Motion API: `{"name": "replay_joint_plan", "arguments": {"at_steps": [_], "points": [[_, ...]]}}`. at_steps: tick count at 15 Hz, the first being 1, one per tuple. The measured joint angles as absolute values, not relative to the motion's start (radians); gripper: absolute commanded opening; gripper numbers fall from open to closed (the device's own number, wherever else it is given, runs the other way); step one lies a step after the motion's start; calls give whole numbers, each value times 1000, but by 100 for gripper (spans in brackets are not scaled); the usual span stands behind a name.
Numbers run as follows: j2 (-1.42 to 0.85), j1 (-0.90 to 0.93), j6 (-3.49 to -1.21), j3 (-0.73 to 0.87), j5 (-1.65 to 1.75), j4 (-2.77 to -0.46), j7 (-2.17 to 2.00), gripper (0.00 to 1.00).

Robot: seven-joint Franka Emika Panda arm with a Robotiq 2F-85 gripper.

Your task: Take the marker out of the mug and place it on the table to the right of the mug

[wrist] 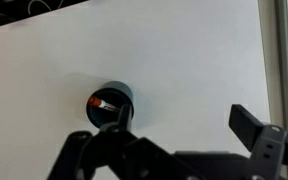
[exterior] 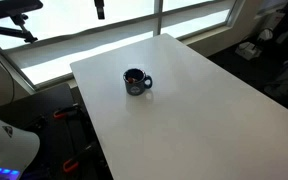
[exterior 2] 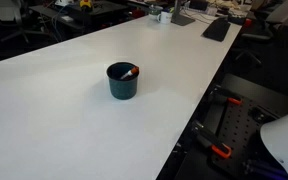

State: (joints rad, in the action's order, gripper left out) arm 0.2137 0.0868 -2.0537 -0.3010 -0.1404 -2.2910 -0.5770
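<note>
The dark navy mug stands upright near the middle of the white table in both exterior views. The red-orange marker leans inside it, its tip at the rim. In the wrist view the mug is seen from above with the marker inside. My gripper is open and empty, high above the table. One finger overlaps the mug's near edge in the picture; the other is far to the right over the bare table.
The table edge runs along the right of the wrist view. A keyboard and clutter lie at the far end. The robot's white base and red clamps sit beside the table. Windows are behind.
</note>
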Motion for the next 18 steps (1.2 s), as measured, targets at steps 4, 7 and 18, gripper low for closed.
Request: {"name": "replay_joint_plan", "arguments": {"at_steps": [4, 7, 18], "points": [[214, 87, -2054, -301, -140, -2291, -577, 100], [214, 87, -2054, -301, -140, -2291, -577, 100], [146, 80, -2172, -214, -16, -2370, -576, 100]]}}
